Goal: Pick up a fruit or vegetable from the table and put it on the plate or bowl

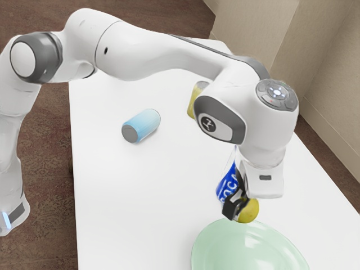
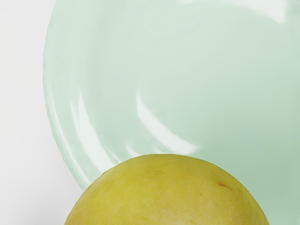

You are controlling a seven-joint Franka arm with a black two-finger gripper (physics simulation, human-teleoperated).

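Observation:
A yellow-green round fruit (image 1: 248, 211) hangs just above the far rim of the pale green plate (image 1: 247, 247), held in my black gripper (image 1: 241, 209), which is shut on it. In the wrist view the fruit (image 2: 166, 192) bulges large under the hand, with the plate (image 2: 187, 84) spread below it. The plate lies at the table's near edge, in the exterior view's lower right.
A light blue can (image 1: 141, 125) lies on its side mid-table. A blue can (image 1: 227, 186) stands just behind the gripper. A yellow object (image 1: 197, 95) sits behind my arm's wrist. The white table (image 1: 140, 202) ends near walls at the right.

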